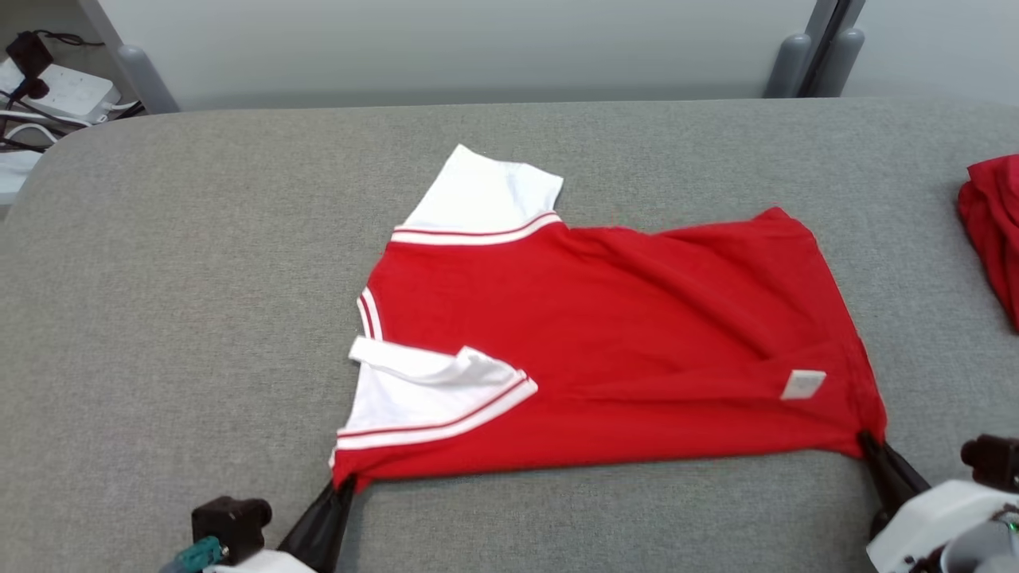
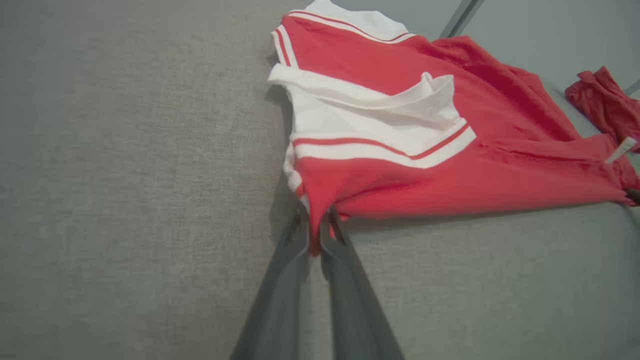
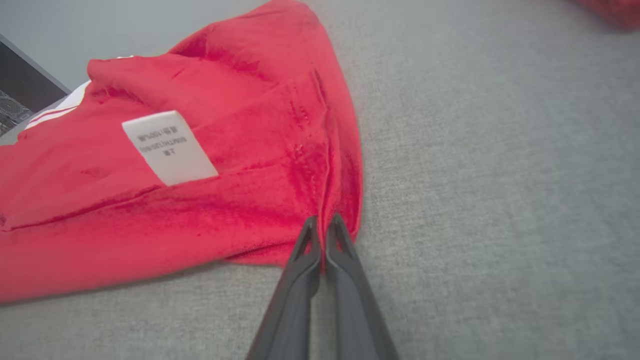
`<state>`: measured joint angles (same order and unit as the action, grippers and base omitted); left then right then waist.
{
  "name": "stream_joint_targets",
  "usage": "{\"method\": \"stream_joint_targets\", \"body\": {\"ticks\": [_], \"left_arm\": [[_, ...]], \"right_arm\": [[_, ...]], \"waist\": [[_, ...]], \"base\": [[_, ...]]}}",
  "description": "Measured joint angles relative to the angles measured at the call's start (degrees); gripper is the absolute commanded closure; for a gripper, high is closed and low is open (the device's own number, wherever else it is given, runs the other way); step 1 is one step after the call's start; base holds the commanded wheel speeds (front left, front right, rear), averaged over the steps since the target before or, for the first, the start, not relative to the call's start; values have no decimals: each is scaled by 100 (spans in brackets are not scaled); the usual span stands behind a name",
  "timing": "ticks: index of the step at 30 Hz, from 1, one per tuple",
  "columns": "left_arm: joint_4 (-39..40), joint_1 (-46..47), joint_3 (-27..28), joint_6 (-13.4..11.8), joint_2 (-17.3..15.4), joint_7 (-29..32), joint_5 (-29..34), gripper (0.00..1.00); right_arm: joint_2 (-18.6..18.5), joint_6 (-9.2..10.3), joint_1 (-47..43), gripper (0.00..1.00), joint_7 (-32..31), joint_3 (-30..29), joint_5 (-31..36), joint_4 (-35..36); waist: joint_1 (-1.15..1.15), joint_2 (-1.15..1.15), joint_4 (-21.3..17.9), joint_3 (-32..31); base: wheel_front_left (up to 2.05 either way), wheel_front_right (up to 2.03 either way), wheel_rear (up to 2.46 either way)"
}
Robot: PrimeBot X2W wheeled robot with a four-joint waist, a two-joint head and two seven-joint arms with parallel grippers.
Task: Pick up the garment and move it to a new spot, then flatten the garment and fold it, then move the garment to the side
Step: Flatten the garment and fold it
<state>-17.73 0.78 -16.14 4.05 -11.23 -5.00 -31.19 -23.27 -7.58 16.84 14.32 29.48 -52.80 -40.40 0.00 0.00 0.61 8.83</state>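
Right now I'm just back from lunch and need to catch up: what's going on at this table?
The robot has a red and white shirt spread on the grey table. Its left jaws are shut on the near corner by the white sleeve, its right jaws on the near hem corner by the label. The shirt is mostly flat, not yet folded. Another red cloth lies at the right edge.

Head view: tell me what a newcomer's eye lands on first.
The red garment with white striped sleeves, spread across the middle of the grey table. Next, the left gripper and the right gripper, each pinching one near corner of it. A second red cloth lies at the view's right edge.
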Motion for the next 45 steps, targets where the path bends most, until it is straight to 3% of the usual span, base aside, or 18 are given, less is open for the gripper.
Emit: {"method": "stream_joint_targets", "body": {"ticks": [10, 20, 21, 22, 23, 24, 25, 26, 30, 34, 39, 45], "left_arm": [[1118, -989, -132, -236, -286, 558, -10, 100], [1228, -1109, -115, -320, -431, 727, -22, 100], [1226, -1108, -115, -330, -434, 728, -26, 100], [1217, -1108, -119, -345, -434, 750, -30, 100], [1200, -1107, -125, -346, -433, 780, -37, 88], [1178, -1104, -131, -347, -428, 782, -46, 64], [1147, -1099, -133, -365, -422, 782, -53, 49], [1112, -1090, -136, -368, -417, 782, -53, 2], [972, -1049, -140, -458, -402, 742, -40, 0], [935, -971, 55, -708, -424, 545, 47, 0], [1018, -908, 413, -878, -505, 77, 54, 0], [1412, -444, 632, -1099, -376, -447, 87, 0]], "right_arm": [[-616, -1, -883, 100, -15, 201, -747, 619], [-721, -11, -1278, 100, -191, 165, -868, 1000], [-714, -11, -1278, 76, -215, 155, -868, 1005], [-703, -11, -1278, 30, -222, 144, -867, 1007], [-690, -11, -1278, 0, -223, 127, -858, 1006], [-670, -11, -1278, 0, -222, 94, -838, 1006], [-648, -11, -1279, 0, -220, 65, -808, 1006], [-631, -11, -1280, 0, -208, 42, -772, 1012], [-570, -9, -1280, 0, -97, -220, -500, 1026], [-505, -8, -1275, 0, -32, -914, 191, 1106], [-23, 8, -1278, 0, -14, -1895, 1257, 1766], [547, 8, -1309, 0, -10, -2288, 2002, 2425]], "waist": [[0, 0, 226, -57], [0, 0, 170, -106], [0, 0, 161, -106], [0, 0, 154, -109], [0, 0, 151, -112], [0, 0, 151, -115], [0, 0, 148, -118], [0, 0, 143, -123], [0, 0, 109, -158], [0, 0, 61, -197], [0, 0, 9, -273], [0, 0, -14, -311]], "base": [[0, 0, 0], [0, 0, 0], [0, 0, 0], [0, 0, 0], [0, 0, 0], [0, 0, 0], [0, 0, 0], [0, 0, 0], [0, 0, 0], [0, 0, 0], [0, 0, 0], [0, 0, 0]]}}
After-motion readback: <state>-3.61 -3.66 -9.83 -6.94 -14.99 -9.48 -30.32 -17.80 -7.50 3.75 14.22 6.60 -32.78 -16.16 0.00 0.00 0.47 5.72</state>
